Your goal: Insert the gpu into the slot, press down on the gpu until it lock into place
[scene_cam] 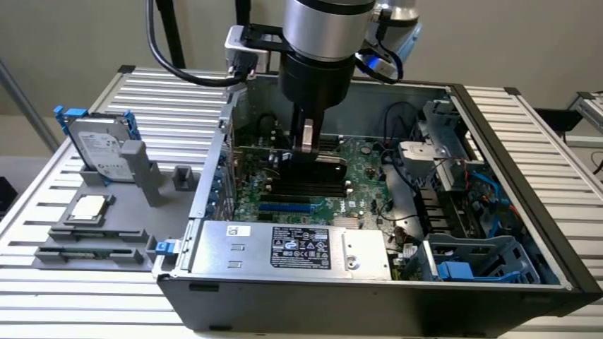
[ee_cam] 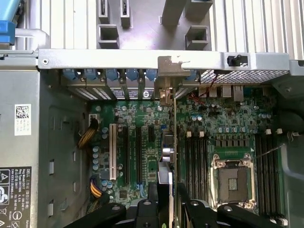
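The arm [scene_cam: 320, 28] reaches straight down into the open computer case [scene_cam: 377, 304], with its silver-and-black wrist [scene_cam: 318, 78] upright above the middle of the case. The gripper [scene_cam: 308, 148] points at the case's floor, toward its slotted wall. Its two black fingers [ee_cam: 153, 197] stand on either side of the gpu [ee_cam: 170, 166], clamped on the card's upper edge.
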Robot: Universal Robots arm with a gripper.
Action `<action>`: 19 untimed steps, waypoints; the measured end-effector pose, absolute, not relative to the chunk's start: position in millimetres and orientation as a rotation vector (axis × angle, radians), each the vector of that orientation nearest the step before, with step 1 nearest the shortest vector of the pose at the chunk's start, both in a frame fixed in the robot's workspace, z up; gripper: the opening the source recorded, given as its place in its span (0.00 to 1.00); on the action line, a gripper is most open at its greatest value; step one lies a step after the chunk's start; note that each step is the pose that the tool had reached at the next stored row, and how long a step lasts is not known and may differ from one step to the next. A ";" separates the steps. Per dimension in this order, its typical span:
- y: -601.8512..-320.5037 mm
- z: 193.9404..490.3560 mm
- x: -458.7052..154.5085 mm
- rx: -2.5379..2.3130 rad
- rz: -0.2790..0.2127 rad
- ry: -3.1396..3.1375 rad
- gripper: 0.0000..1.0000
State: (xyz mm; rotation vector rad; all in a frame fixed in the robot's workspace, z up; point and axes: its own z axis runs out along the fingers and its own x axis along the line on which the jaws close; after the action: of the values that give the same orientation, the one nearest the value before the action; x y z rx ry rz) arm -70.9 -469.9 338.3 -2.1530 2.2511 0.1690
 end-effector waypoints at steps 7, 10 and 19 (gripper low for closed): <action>-469.9 325.6 -71.2 -2.154 0.168 2.249 0.26; -469.8 320.2 -71.3 -2.154 0.168 2.248 0.26; -469.6 303.7 -72.8 -2.154 0.167 2.247 0.26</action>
State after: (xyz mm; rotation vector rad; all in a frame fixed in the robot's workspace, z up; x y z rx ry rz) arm -72.8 -469.6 303.7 -2.1537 2.2471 0.1668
